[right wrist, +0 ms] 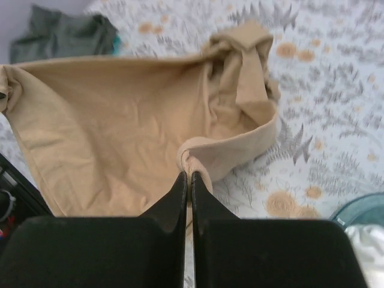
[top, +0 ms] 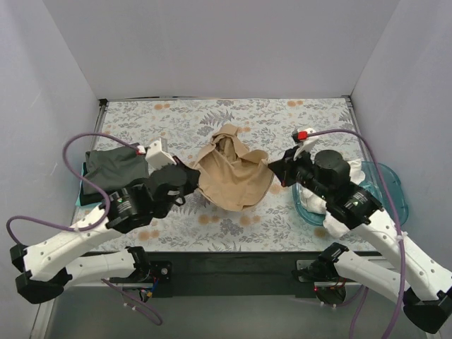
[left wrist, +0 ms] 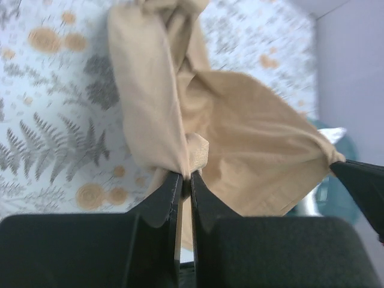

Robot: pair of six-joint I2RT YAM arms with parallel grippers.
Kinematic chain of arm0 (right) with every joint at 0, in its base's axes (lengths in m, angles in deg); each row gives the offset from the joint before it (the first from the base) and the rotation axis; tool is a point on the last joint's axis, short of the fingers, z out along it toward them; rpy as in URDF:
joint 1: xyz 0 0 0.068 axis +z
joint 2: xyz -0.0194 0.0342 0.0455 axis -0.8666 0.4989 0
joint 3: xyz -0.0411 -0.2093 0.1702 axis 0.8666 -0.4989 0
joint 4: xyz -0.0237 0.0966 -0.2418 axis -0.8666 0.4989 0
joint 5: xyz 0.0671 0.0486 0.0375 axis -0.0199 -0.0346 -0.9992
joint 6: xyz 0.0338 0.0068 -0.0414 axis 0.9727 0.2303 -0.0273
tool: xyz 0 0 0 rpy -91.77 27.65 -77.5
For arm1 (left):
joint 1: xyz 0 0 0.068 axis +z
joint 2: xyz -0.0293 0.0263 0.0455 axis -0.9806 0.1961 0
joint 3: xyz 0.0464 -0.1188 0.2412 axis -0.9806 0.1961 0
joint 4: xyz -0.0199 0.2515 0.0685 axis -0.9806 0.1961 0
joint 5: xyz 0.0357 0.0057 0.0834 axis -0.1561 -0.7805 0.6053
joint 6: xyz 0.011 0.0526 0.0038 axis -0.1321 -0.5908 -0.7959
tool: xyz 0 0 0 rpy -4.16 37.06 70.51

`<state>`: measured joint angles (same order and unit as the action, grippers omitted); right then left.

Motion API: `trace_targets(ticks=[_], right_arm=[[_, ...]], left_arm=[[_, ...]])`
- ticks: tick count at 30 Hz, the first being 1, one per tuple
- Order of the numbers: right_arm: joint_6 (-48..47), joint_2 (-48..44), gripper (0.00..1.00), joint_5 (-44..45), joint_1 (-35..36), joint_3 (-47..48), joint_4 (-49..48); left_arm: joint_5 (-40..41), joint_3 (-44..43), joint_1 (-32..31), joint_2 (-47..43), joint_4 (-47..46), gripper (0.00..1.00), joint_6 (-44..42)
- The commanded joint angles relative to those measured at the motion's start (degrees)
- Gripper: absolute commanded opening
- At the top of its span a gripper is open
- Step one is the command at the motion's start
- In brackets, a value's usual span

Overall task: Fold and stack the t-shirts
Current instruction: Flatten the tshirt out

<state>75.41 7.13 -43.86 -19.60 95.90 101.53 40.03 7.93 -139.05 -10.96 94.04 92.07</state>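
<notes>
Tan cloth is slung between my two grippers in the overhead view. The tan t-shirt (top: 233,175) sags over the middle of the floral covering (top: 176,116), with a crumpled bunch of fabric at its far end. My left gripper (top: 191,176) has its left edge and my right gripper (top: 275,167) has its right edge. A dark grey-green t-shirt (top: 116,166) lies flat at the left side of the table, just beyond my left arm. On the right, a teal tub (top: 390,187) sits partly under my right arm with white cloth (top: 353,171) in it. A small red patch (top: 302,134) shows on my right wrist, too small for any writing on it to be read.

From my left wrist, my fingers (left wrist: 165,198) are pressed almost together, with a ribbed strip of the tan hem pinched between their tips. The fabric stretches away to the right, where the dark tip of my right gripper grips the other corner. One twisted fold runs up toward the far end.

From my right wrist, my fingers (right wrist: 174,201) are likewise clamped close on a rolled bit of tan hem. The shirt opens like a shallow pouch to the left, its knotted end resting on the covering. The dark shirt lies at the far left, well apart from it. The tub's rim and the white cloth show at the lower right corner.
</notes>
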Motion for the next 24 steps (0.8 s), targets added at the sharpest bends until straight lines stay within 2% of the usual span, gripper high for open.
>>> trace_targets(ticks=[1,2,6,10,17,24], right_arm=[[-2.3,-2.5,0.01,0.6,-0.2,9.3,1.6],[-3.0,-2.4,0.01,1.5,-0.2,11.7,2.3],[-4.5,-1.4,0.01,5.2,-0.2,23.3,5.6],[-6.8,0.8,0.01,10.7,-0.2,35.9,7.5],[-10.3,5.0,0.01,10.1,-0.2,49.0,8.1],[-13.1,12.4,0.01,10.1,-0.2,59.2,7.9]], left_arm=[[5.5,-8.1,0.1,-5.5,-2.5,0.00,-6.5],[5.9,-10.0,0.2,-5.9,-2.9,0.00,-9.9],[10.3,-25.0,0.2,-4.2,-0.7,0.00,-14.5],[14.7,-33.0,0.2,-2.8,-2.0,0.00,-18.9],[16.6,-41.6,0.2,-1.0,-7.3,0.00,-27.7],[19.4,-49.8,0.2,7.2,-17.0,0.00,-39.1]])
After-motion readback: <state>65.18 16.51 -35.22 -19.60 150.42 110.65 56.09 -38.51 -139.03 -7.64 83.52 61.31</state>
